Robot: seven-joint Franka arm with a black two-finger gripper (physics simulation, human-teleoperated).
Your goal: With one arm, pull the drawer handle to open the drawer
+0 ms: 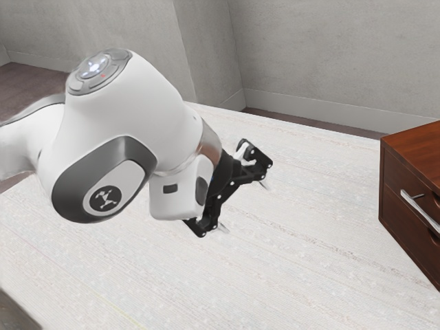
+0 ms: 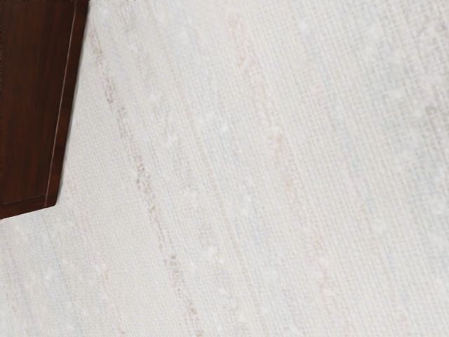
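- Arm (image 1: 117, 158) nearest, enters from the exterior view's left.
- Gripper (image 1: 242, 206) open, fingers spread, holds nothing, hovers over the pale counter (image 1: 289, 275).
- Cabinet (image 1: 412, 148) at the exterior view's right edge, well apart from the gripper.
- Drawer (image 1: 405, 179) front looks flush; inside hidden.
- Handle (image 1: 419, 210) on the front, untouched.

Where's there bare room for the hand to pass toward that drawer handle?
The bare table between the gripper and the wooden cabinet is free, as is the stretch toward the back wall. Crowded only at the cabinet front, around the drawer handle.
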